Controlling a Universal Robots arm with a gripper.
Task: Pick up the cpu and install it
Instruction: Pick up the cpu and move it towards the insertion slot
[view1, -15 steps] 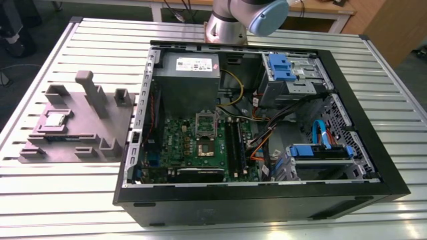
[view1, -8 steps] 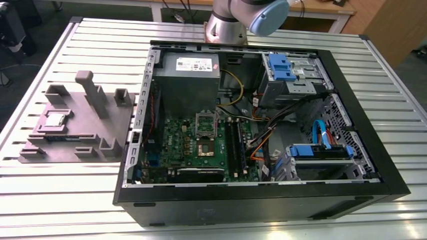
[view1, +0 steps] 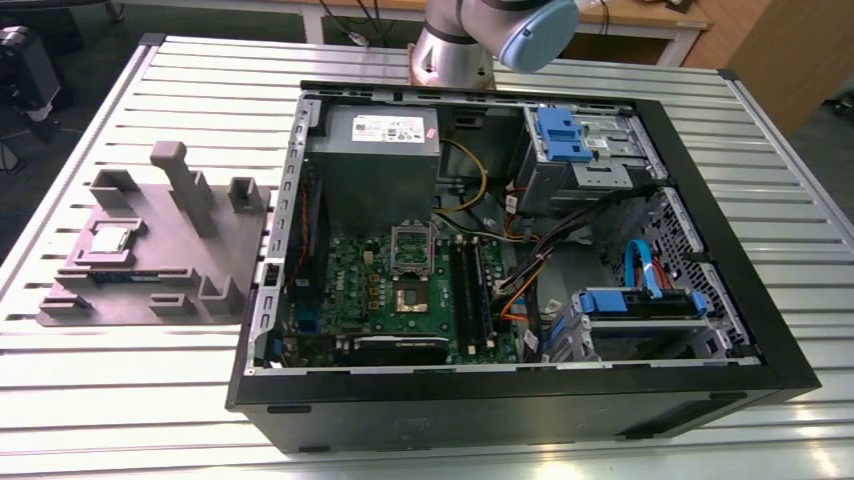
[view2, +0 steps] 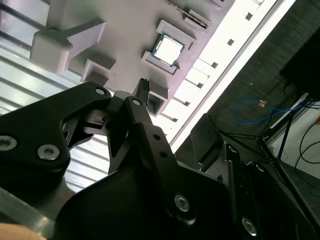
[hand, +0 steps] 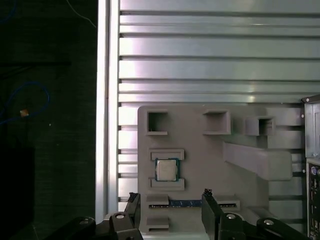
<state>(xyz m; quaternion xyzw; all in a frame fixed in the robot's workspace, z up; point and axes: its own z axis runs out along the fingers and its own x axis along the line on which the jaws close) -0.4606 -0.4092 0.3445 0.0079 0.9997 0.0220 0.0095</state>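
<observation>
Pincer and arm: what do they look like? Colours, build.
The arm is a silver-grey tube with a pale blue joint cap. The pincer is matte black: two slim fingers on jointed link bars with silver screw heads, seen in both wrist views.

The cpu (view2: 168, 49) lies flat, shiny side showing, in a square recess of the grey tray (view2: 127, 25), which rests on a ribbed metal table (view2: 17, 30). The black gripper (view2: 175, 102) hangs by the tray's edge, apart from the cpu. A blue cable (view2: 250, 106) lies on the dark floor beyond the tray.
</observation>
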